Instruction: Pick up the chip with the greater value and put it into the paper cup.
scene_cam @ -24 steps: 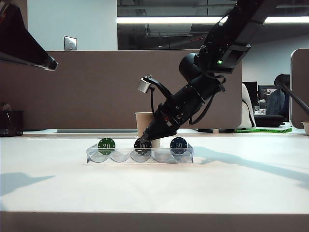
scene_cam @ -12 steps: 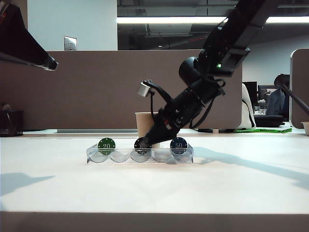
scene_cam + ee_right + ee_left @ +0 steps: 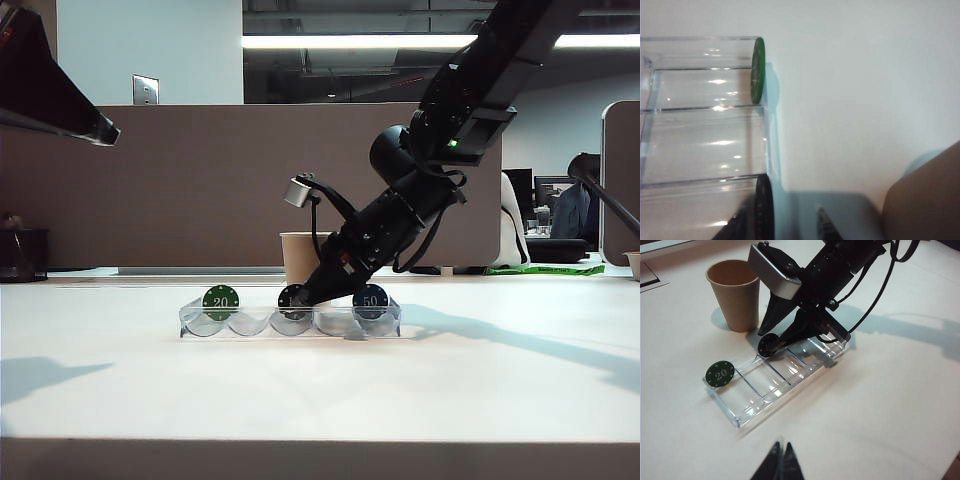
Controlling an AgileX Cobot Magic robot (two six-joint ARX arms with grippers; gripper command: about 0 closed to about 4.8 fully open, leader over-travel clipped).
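My right gripper (image 3: 300, 297) was down at the middle of the clear chip tray (image 3: 190, 325), and its two fingertips (image 3: 824, 227) sat on either side of the black chip (image 3: 290, 298), one on each face. In the right wrist view there was a clear gap between the far fingertip and the chip, so the jaws did not have the chip pinched yet and were just bracketing it. The chip stood on edge in the tray's middle slot, against the wall on the cup's side. The arm sloped down from the upper right of the exterior view, wrist tilted, fingers pointing down and to the left.

The green chip (image 3: 719, 373) marked 20 stood upright in the end slot on the left. The dark blue chip (image 3: 370, 299) marked 50 stood in the slot on the right, just beside my gripper's body. The paper cup (image 3: 735, 294) stood upright on the white table (image 3: 320, 390) just behind the tray, open end up, near the black chip but apart from it.

My left gripper (image 3: 780, 460) hung well off from all that, high above the table, with its dark fingertips pressed together and nothing between them.
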